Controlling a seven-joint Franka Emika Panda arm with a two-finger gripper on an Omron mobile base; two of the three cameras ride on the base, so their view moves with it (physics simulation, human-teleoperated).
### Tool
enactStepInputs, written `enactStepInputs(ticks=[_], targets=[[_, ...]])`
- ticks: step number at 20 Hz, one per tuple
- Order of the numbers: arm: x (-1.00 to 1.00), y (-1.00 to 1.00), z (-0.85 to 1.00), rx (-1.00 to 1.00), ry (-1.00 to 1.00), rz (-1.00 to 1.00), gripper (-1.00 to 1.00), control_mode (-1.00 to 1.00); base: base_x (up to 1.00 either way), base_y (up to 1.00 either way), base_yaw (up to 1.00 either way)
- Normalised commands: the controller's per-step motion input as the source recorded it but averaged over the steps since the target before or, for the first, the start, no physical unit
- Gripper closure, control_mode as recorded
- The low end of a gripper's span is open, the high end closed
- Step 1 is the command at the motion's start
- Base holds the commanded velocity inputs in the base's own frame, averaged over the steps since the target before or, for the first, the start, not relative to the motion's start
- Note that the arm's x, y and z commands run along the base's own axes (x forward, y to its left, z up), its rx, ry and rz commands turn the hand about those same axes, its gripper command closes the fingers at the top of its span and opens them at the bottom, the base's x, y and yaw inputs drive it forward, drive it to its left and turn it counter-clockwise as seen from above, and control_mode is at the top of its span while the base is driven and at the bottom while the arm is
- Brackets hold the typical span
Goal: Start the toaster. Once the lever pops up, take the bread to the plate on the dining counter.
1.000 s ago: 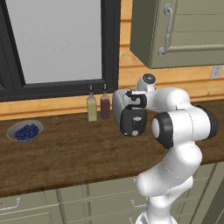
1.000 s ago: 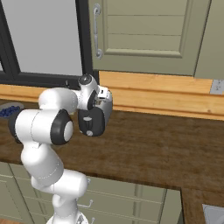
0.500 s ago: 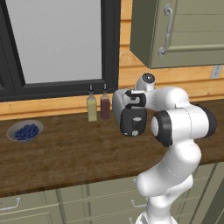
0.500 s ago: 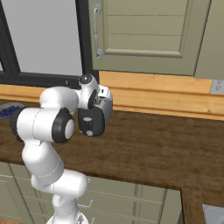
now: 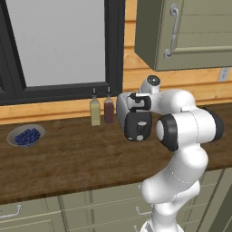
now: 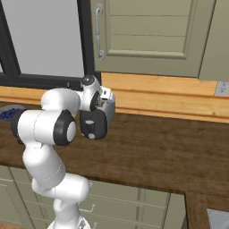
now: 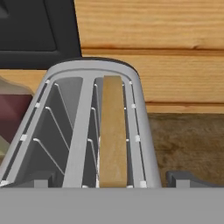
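Left base view: you look from behind the arm's left, forward and down over the worktop (image 5: 68, 158) toward the window.
Right base view: you look from behind its right; you share that worktop and wall.
Hand view: you sit very close above the toaster (image 7: 83, 127), facing its slots.

Arm (image 5: 181, 122) slightly moved, tool (barely) narrower

Non-task items: grey bowl of blueberries (image 5: 26, 136) far left on the wooden counter; two slim bottles, yellowish (image 5: 95, 111) and dark red (image 5: 108, 108), side by side below the black-framed window (image 5: 59, 43); olive wall cabinet (image 5: 186, 31) upper right.
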Motion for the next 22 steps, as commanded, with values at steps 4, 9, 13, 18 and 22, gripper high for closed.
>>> enactStepInputs(ticks=[4, 9, 13, 18, 22], targets=[[0.0, 0.0, 0.0, 0.0, 0.0, 0.0, 1.0, -1.0, 0.0, 0.0, 0.0], [0.0, 0.0, 0.0, 0.0, 0.0, 0.0, 1.0, -1.0, 0.0, 0.0, 0.0], [0.0, 0.0, 0.0, 0.0, 0.0, 0.0, 1.0, -1.0, 0.0, 0.0, 0.0], [0.0, 0.0, 0.0, 0.0, 0.0, 0.0, 1.0, -1.0, 0.0, 0.0, 0.0], [0.0, 0.0, 0.0, 0.0, 0.0, 0.0, 1.0, -1.0, 0.0, 0.0, 0.0]])
